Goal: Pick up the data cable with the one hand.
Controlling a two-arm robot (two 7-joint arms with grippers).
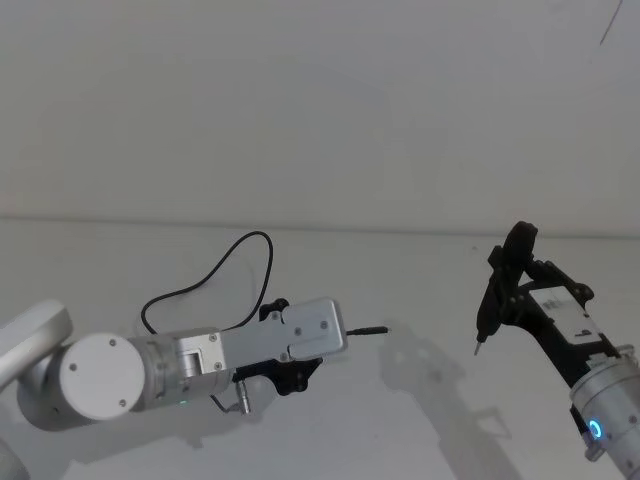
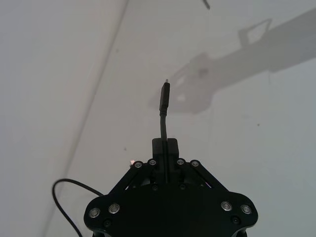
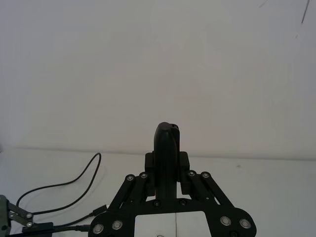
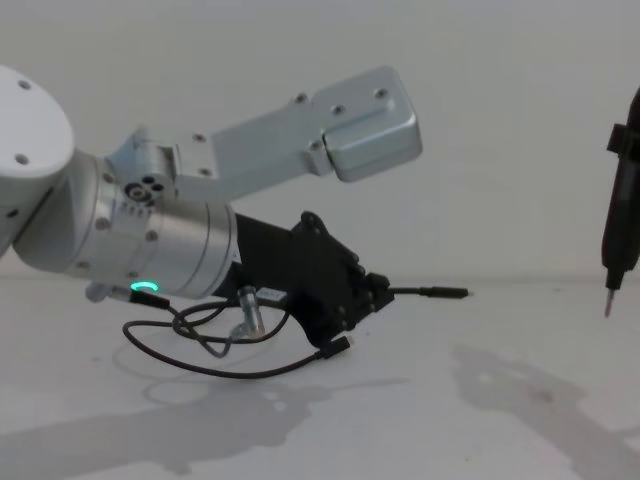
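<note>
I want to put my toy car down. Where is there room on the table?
Bare table lies between the data cable's plug and the right gripper's pen-like tool. It is crowded under the left gripper, where cable loops lie.

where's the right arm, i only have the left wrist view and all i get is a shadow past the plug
Observer: The right gripper is off to the right of the plug, apart from it, holding a pen-like tool tip down.
Operator: is the plug off the table
Observer: Yes. In the chest view the left gripper holds it in the air, roughly level.
Operator: and the rest of the cable
Observer: The data cable runs back in a slack loop on the table behind the left arm.
</note>
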